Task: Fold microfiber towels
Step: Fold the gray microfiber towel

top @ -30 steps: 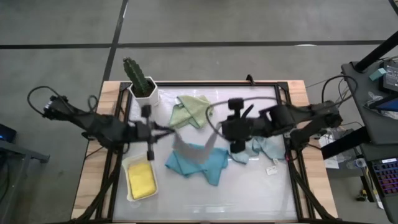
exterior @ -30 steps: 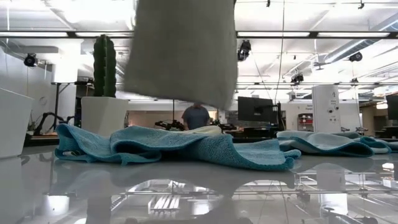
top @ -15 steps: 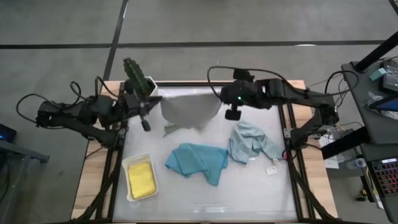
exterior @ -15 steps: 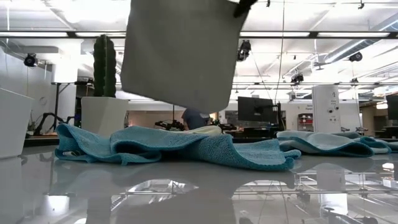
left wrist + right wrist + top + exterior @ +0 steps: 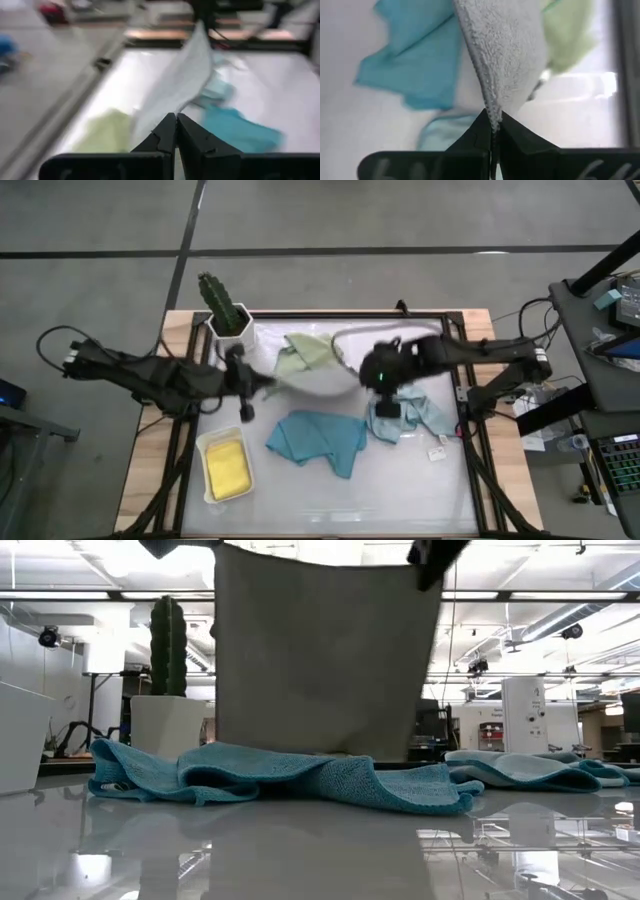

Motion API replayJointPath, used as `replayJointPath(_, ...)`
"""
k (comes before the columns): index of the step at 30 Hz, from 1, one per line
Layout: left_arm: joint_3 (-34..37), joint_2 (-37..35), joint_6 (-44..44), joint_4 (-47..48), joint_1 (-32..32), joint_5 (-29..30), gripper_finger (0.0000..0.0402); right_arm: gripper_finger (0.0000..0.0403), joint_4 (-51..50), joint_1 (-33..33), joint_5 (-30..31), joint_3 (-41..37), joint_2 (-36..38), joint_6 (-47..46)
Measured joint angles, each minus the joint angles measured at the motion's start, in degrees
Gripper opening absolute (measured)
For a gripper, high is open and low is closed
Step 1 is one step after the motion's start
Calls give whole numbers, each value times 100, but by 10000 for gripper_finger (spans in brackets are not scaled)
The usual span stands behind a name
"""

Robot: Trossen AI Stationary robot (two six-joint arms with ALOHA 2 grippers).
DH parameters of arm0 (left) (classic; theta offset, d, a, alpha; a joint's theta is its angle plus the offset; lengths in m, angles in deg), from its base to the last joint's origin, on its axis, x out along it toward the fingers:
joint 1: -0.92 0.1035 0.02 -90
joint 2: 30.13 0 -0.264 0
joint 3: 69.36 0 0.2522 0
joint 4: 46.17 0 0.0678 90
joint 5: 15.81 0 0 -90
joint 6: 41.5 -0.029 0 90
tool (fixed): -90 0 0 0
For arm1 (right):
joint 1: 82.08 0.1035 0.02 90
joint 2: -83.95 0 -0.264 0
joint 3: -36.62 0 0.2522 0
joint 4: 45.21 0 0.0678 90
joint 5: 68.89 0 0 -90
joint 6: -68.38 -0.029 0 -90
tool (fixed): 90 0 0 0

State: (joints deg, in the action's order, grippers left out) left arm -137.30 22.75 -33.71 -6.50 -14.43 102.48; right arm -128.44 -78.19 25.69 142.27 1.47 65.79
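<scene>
Hands, left (image 5: pixel 262 383) and right (image 5: pixel 362 372), both clamped on square grey microfibre towel (image 5: pixel 320 650), now lowered, stretched between them.

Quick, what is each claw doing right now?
Left claw: shut on one corner of the grey towel.
Right claw: shut on its other corner.

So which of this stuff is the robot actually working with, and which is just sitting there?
Part of the job:
grey towel, held up between the left gripper and the right gripper
teal towel
green towel
pale blue towel
yellow towel, lying in the tray

Just lying about:
white tray
cactus in its white pot
</scene>
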Motion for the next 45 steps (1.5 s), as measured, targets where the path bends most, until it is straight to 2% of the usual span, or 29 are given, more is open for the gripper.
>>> replayJointPath(5, 108, 508, 546, 97, -682, -667, 0, 8, 428, 821, -149, -903, -4, -739)
replayJointPath(10, 93, 1052, 852, 58, -1513, -1455, 0, 8, 1541, 1648, -842, -1706, -4, -1410)
replayJointPath(15, 78, 1745, 1387, -449, -2178, -1688, 0, 8, 2903, 2327, -1284, -2305, -5, -1968)
replayJointPath(18, 44, 2189, 1777, -810, -2415, -1834, 0, 8, 3522, 2558, -1669, -2558, -7, -2013)
replayJointPath(21, -14, 2605, 1891, -1111, -2538, -1877, 0, 8, 3955, 2661, -1740, -2748, -7, -2067)
replayJointPath(25, -150, 2992, 1885, -1196, -2541, -1878, 0, 8, 4521, 2640, -1921, -3048, -9, -2083)
replayJointPath(29, -107, 3069, 1784, -1116, -2391, -1819, 0, 8, 4627, 2482, -1961, -3288, -11, -2176)
replayJointPath(32, -75, 2973, 1730, -801, -2229, -1440, 0, 8, 4618, 2274, -1919, -3482, -11, -2352)
replayJointPath(35, -73, 2798, 1650, -407, -2032, -957, 0, 8, 4524, 2025, -1650, -3619, -11, -2441)
replayJointPath(45, 120, 2664, 1097, 264, -905, -631, 0, 8, 3479, 1063, -591, -3662, -13, -2319)
